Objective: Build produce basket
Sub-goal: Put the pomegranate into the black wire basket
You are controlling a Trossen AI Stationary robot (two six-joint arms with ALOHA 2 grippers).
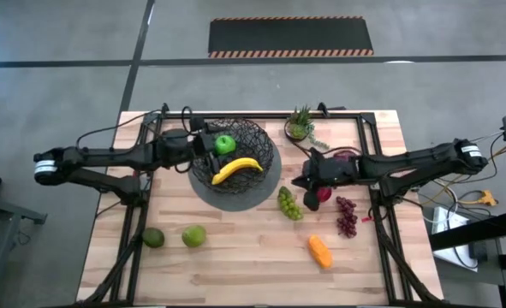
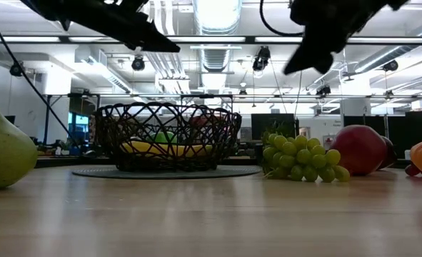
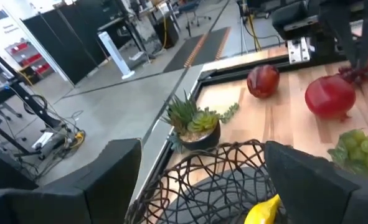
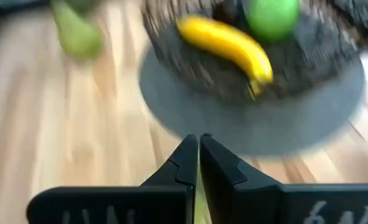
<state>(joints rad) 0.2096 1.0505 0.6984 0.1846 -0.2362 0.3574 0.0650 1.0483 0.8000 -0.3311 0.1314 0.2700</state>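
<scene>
- Since we work from the biggest thing down, we begin with the table (image 1: 235, 257), where most of the fruit lies loose on the wood.
- Next is the basket (image 1: 257, 137), at the far middle of the table on its grey base, already holding the banana (image 1: 235, 168) and a green apple (image 1: 224, 145).
- Our left gripper (image 1: 203, 147) hangs over the basket's left rim with its fingers spread wide and nothing between them; we judge it has no job right now.
- Our right gripper (image 1: 301, 182) sits just right of the basket, above the green grapes (image 1: 288, 204), its fingers pressed together and empty.
- Still outside the basket are the purple grapes (image 1: 347, 216), a red apple (image 1: 324, 194), the orange piece (image 1: 320, 251), the pear (image 1: 153, 238) and the lime (image 1: 193, 235).
- As we read it, the step in hand is the next pick on the right side, likely the green grapes.
- That calls for spreading the right fingers, lowering over the bunch, closing, then carrying it over the rim.
</scene>
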